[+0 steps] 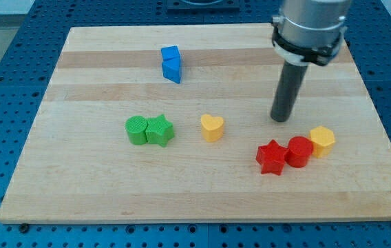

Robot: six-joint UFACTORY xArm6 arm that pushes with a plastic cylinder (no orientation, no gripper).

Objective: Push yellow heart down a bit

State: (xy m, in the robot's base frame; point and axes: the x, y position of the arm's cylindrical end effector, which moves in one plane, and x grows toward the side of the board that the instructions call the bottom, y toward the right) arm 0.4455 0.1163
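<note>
Sitting near the frame's centre, the yellow heart (212, 128) lies well left of my tip (280, 120). My tip is a bare rod touching no block, above the red star (272, 157).

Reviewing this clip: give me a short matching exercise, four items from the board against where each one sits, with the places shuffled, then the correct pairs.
Items:
1. yellow heart
2. blue blocks
3. green star
4. my tip

Places:
A. touching the green round block
B. near the view's top
C. alone at mid-board
D. above the red blocks, to the heart's right

Pairs: 1-C, 2-B, 3-A, 4-D
</note>
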